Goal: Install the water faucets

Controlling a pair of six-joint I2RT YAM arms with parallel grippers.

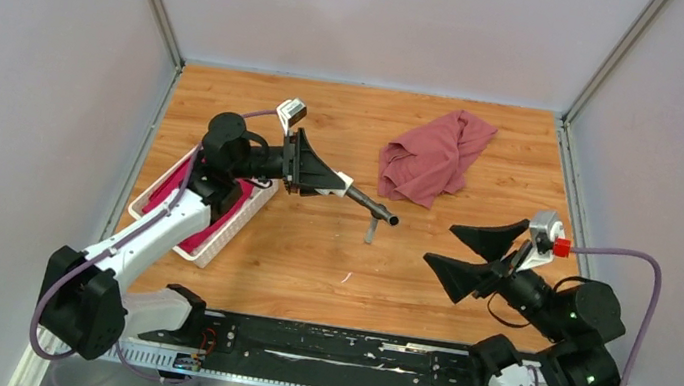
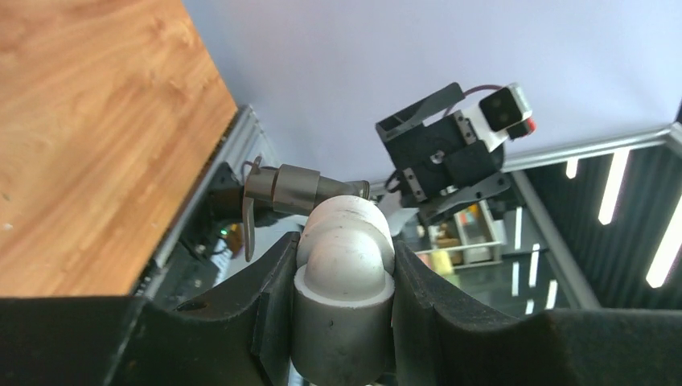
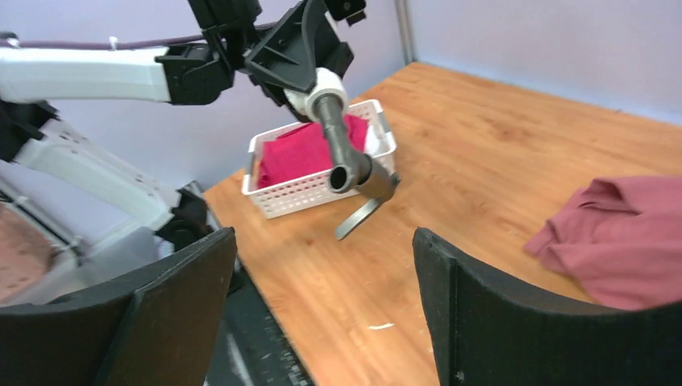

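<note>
My left gripper [image 1: 337, 185] is shut on the stubby white fitting [image 1: 344, 191] and holds it above the table. The dark grey T-shaped tap [image 1: 373, 209] sticks out of the fitting towards the right, its lever hanging down. In the left wrist view the white fitting [image 2: 344, 269] sits between my two fingers and the tap [image 2: 288, 186] points beyond it. My right gripper [image 1: 442, 245] is open and empty, to the right of the tap and apart from it. The right wrist view shows the tap [image 3: 347, 153] and fitting [image 3: 323, 84] ahead of my open right gripper [image 3: 322, 269].
A dusty-red cloth [image 1: 434, 156] lies crumpled at the back right, also in the right wrist view [image 3: 619, 233]. A white slatted basket [image 1: 244, 212] with magenta fabric stands at the left edge under the left arm. A black rail [image 1: 316, 351] runs along the near edge.
</note>
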